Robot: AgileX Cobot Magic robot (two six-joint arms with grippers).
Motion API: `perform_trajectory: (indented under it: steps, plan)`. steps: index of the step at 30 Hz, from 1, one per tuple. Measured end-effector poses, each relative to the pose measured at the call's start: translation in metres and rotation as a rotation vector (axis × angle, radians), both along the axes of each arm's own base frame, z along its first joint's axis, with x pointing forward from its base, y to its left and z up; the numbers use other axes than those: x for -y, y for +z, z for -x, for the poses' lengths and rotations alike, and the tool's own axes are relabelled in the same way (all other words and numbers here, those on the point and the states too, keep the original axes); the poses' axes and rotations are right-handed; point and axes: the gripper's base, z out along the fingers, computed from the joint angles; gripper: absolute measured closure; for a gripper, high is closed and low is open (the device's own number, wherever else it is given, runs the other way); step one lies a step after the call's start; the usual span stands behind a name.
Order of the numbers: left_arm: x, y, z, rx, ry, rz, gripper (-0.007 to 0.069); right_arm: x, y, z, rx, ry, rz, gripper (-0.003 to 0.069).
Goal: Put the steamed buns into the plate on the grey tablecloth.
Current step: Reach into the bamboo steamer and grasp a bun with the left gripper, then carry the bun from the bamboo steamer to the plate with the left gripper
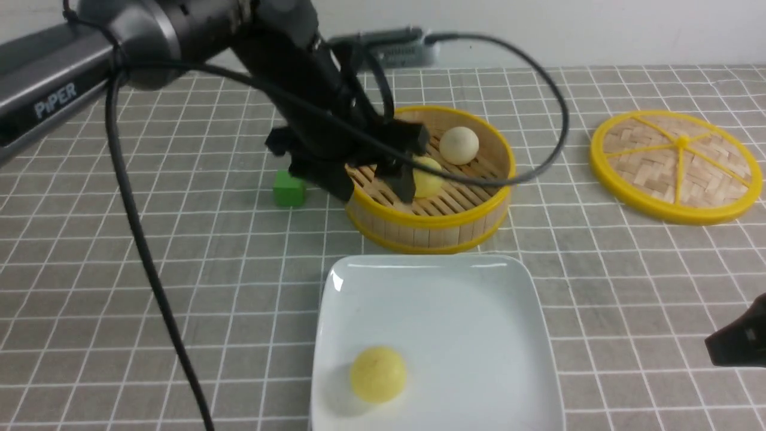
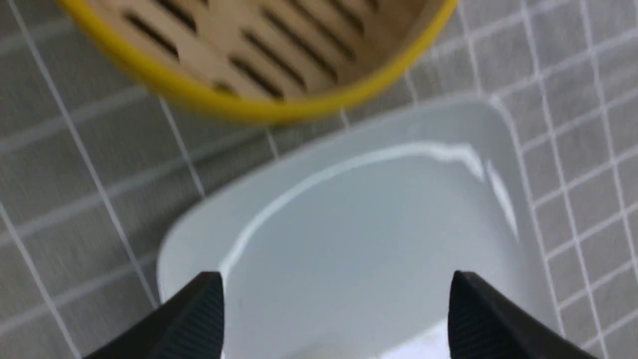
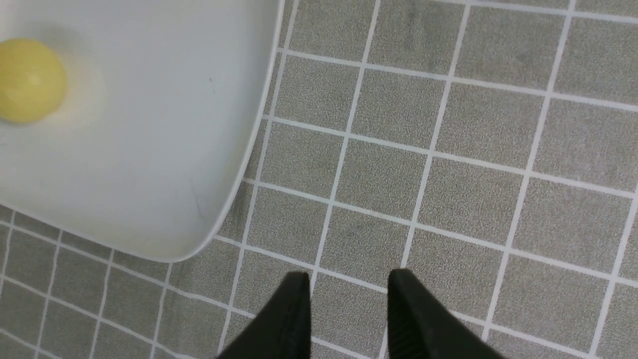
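Note:
The white square plate (image 1: 473,323) lies on the grey tablecloth (image 1: 197,281) at the front middle. One pale yellow steamed bun (image 1: 377,373) rests in its near left part. A second yellow bun (image 1: 429,178) and an off-white bun (image 1: 459,145) sit in the bamboo steamer (image 1: 443,230) behind the plate. My left gripper (image 1: 372,179) hangs open and empty over the steamer's left rim, beside the yellow bun. In the left wrist view its gripper (image 2: 336,275) has its jaws wide apart above the plate (image 2: 374,224). My right gripper (image 3: 349,275) is slightly open and empty over bare cloth, right of the plate (image 3: 149,149).
A green cube (image 1: 289,188) lies left of the steamer. The round woven lid (image 1: 676,164) lies at the far right. The left arm's black cable (image 1: 143,251) trails across the left of the cloth. The right gripper (image 1: 736,344) shows at the front right edge.

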Motion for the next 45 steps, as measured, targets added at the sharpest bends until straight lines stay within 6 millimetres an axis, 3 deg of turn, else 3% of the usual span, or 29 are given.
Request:
perform_trajectory:
  steps: [2, 5, 8, 13, 22, 28, 33, 36, 39, 42, 43, 45]
  plan:
    - [0.005, 0.011, -0.013, 0.055, 0.01, 0.012, 0.0036, 0.0, 0.0, 0.0, 0.0, -0.001, 0.0, 0.042]
    - [0.016, 0.009, -0.038, 0.099, 0.017, 0.017, 0.0036, 0.0, 0.0, 0.0, 0.0, -0.001, -0.001, 0.042]
    - [0.03, -0.012, -0.064, 0.106, 0.013, 0.013, 0.0036, 0.0, 0.0, 0.0, 0.0, -0.001, -0.001, 0.042]
    - [0.042, -0.047, -0.091, 0.131, -0.022, -0.014, 0.0036, 0.0, 0.0, 0.0, 0.0, -0.001, -0.002, 0.042]
    - [0.051, -0.098, -0.109, 0.127, -0.05, -0.043, 0.004, 0.0, 0.0, -0.001, 0.009, -0.007, -0.001, 0.042]
    - [0.054, -0.109, -0.115, 0.149, -0.043, -0.033, 0.0155, 0.0, 0.0, -0.001, 0.012, -0.009, -0.001, 0.042]
    - [0.054, -0.117, -0.116, 0.137, -0.043, -0.04, 0.0382, 0.0, 0.0, -0.001, 0.012, -0.009, -0.001, 0.042]
    - [0.052, -0.11, -0.114, 0.129, -0.049, -0.059, 0.0531, 0.0, 0.0, -0.001, 0.012, -0.009, -0.001, 0.042]
    - [0.047, -0.093, -0.11, 0.127, -0.06, -0.094, 0.0592, 0.0, 0.0, -0.001, 0.012, -0.008, 0.0, 0.042]
    - [0.042, -0.061, -0.106, 0.185, -0.052, -0.098, 0.0599, 0.0, 0.0, -0.001, 0.012, -0.008, 0.001, 0.042]
    - [0.038, -0.031, -0.1, 0.244, -0.031, -0.074, 0.06, 0.0, 0.0, -0.001, 0.012, -0.008, 0.0, 0.042]
    - [0.032, 0.003, -0.09, 0.297, -0.006, -0.037, 0.06, 0.0, 0.0, -0.001, 0.011, -0.007, 0.0, 0.042]
